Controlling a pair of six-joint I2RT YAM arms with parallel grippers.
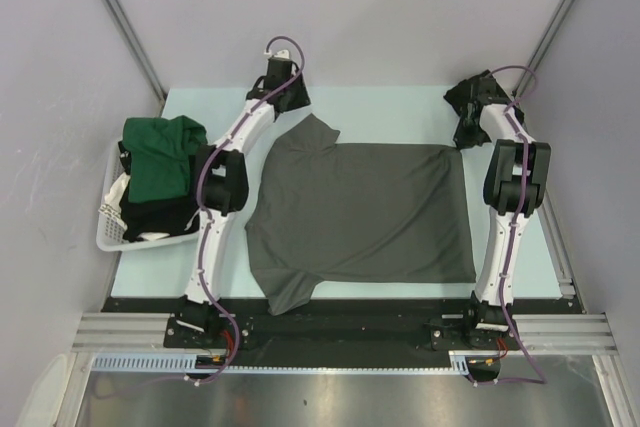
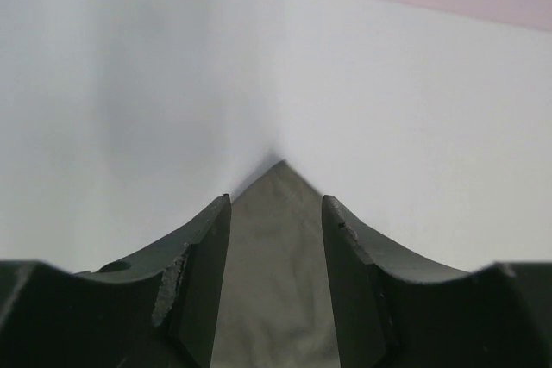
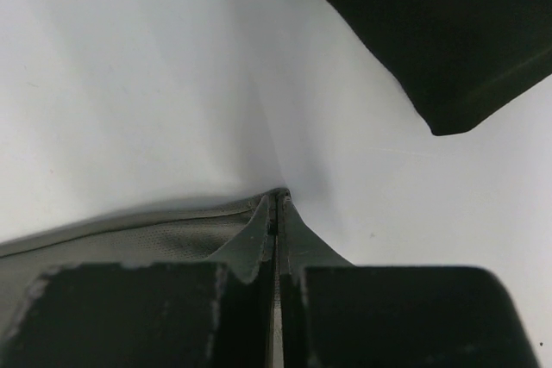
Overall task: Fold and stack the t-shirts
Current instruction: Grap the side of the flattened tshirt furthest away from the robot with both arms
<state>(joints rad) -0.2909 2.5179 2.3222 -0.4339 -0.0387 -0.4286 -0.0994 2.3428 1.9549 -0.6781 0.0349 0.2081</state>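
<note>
A dark charcoal grey t-shirt lies spread flat in the middle of the table, with one sleeve pointing to the far left. My left gripper is at that sleeve; in the left wrist view its jaws stand apart with a peak of grey cloth between them. My right gripper is at the shirt's far right corner; in the right wrist view it is shut on the grey hem. A dark green t-shirt and a black t-shirt lie bunched in the basket.
The white slatted basket stands at the table's left edge. The pale table top ends at grey walls behind and at both sides. A dark cloth-like shape fills the upper right of the right wrist view.
</note>
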